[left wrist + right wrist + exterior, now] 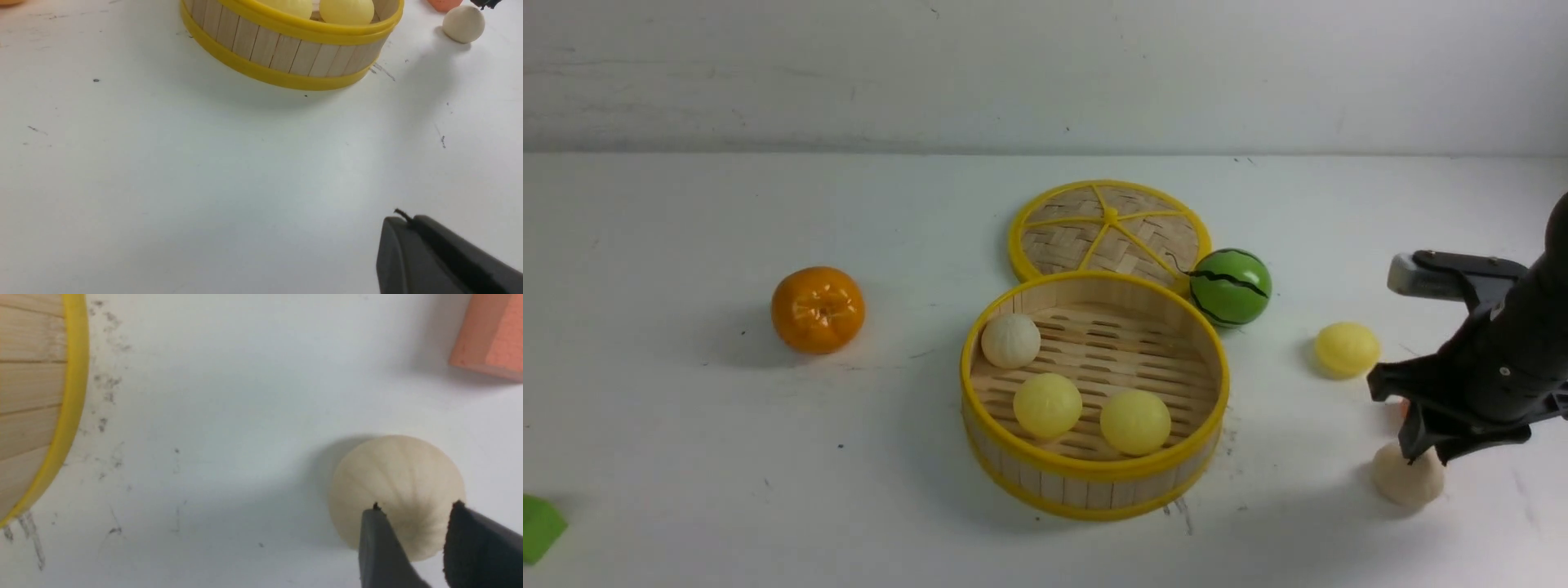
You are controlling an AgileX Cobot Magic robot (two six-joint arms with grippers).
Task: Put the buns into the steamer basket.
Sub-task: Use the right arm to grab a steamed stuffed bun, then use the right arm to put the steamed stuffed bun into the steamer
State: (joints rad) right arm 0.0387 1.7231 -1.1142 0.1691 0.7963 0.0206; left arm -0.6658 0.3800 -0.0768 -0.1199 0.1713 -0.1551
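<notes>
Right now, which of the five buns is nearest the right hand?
The matte beige-white bun on the table, right beneath the right hand; the other loose bun is glossy yellow and farther back.

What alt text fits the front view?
Bamboo steamer basket at centre holds a beige-white bun and two yellow buns. At right, the right gripper, jaws apart, sits over a loose beige bun on the table; a loose yellow bun lies beyond. Lid and watermelon ball behind the basket, tangerine to its left.
</notes>
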